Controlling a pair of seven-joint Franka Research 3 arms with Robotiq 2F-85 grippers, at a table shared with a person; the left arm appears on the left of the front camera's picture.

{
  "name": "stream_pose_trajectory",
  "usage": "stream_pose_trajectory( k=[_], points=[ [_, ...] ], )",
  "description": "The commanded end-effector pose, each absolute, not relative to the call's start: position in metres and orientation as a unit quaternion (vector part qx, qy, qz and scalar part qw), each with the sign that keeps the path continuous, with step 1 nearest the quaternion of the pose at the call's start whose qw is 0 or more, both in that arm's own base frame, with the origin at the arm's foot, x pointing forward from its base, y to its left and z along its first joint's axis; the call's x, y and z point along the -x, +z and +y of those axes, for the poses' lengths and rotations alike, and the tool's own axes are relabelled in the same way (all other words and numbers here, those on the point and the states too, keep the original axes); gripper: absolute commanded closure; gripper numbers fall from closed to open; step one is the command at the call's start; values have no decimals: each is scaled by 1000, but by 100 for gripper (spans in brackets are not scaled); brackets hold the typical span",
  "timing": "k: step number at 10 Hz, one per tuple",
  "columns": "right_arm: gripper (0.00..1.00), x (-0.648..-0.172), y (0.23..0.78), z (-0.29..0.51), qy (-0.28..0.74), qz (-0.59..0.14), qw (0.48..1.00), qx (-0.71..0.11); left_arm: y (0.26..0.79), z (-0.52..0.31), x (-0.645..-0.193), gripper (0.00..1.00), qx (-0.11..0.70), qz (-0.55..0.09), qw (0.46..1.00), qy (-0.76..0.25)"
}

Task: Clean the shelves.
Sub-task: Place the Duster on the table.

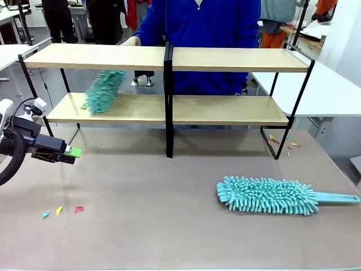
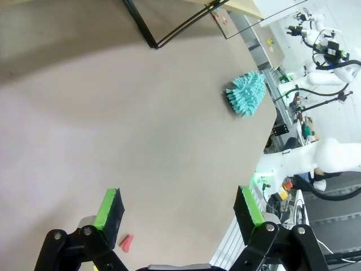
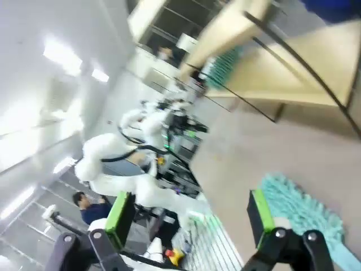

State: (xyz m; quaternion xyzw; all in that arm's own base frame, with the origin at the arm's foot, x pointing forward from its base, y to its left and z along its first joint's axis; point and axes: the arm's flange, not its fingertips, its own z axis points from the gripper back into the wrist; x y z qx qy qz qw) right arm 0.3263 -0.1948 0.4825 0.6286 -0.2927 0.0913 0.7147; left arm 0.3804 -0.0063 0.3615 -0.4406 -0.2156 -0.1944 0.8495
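No legible writing or labels anywhere. The shelves [image 1: 169,107] stood at the bench's [image 1: 158,226] far side, a teal duster [image 1: 104,91] blurred on the lower left board. A second duster [image 1: 268,196] lay near right. Left pincer [image 2: 177,210] gaped wide, empty; right pincer [image 3: 189,210] likewise apart.
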Motion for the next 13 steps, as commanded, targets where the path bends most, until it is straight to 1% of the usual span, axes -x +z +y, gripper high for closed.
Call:
stream_pose_trajectory(
  k=[1,2,3,13],
  points=[
    [0,-315,482,-178,106,-243,706,-657,359,-7,-380,0,450,-229,840,-198],
    [0,-312,474,-167,162,-144,737,-640,359,-7,-380,0,450,-229,840,-198],
    [0,-317,484,-189,99,-284,699,-649,359,-7,-380,0,450,-229,840,-198],
    [0,-317,484,-189,99,-284,699,-649,359,-7,-380,0,450,-229,840,-198]
  ],
)
